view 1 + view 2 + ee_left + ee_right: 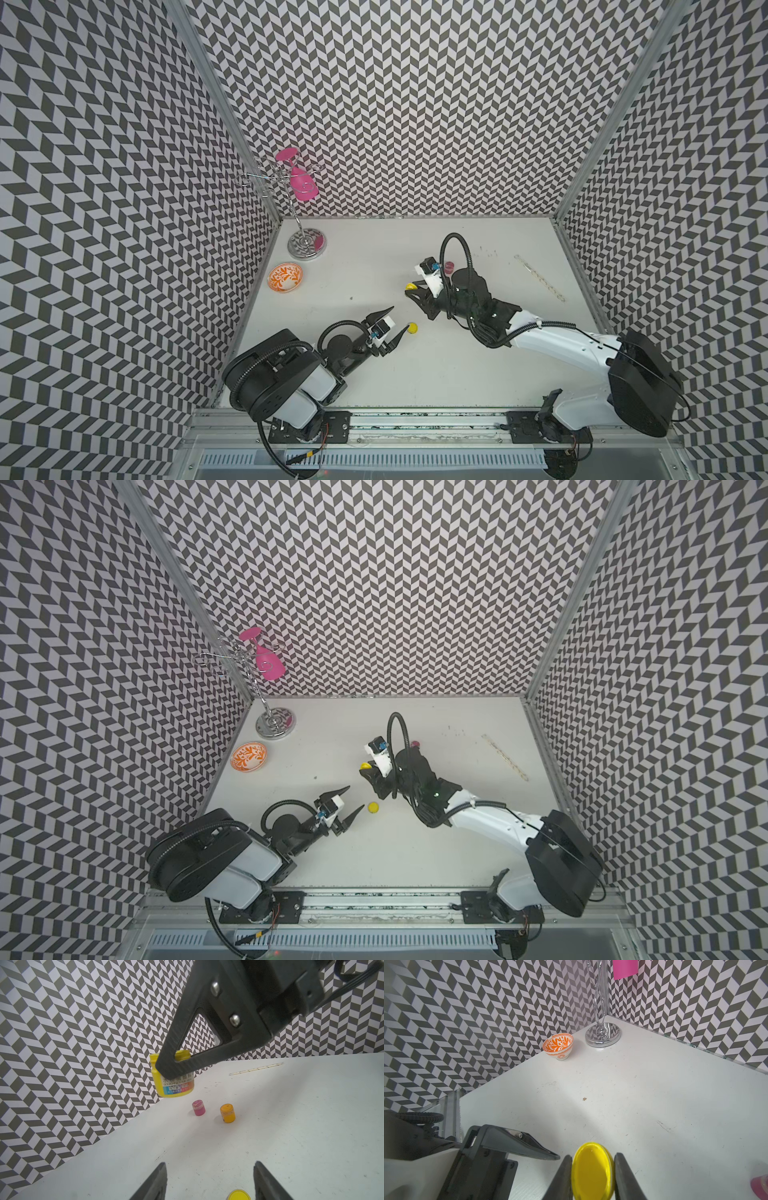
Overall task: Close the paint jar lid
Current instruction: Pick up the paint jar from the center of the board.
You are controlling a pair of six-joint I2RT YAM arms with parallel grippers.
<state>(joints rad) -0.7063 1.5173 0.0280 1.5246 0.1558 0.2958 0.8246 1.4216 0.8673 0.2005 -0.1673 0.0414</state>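
Observation:
A yellow paint jar [172,1084] with a printed label hangs above the table, its mouth uncovered. My right gripper [593,1155] is shut on it; in both top views the jar [411,286] [365,766] shows as a yellow spot at that gripper [411,291]. The round yellow lid [412,328] [373,807] lies flat on the white table. My left gripper [401,318] [210,1163] is open well above the table. The lid [239,1194] is below its fingers, seen from above just past the tip of one of them, and nothing is gripped.
A small pink jar [198,1107] and a small orange jar [228,1113] stand beyond the held jar. An orange-patterned bowl [285,278] and a chrome rack [306,244] holding a pink glass [301,178] stand at the back left. A pale strip [539,277] lies at the right.

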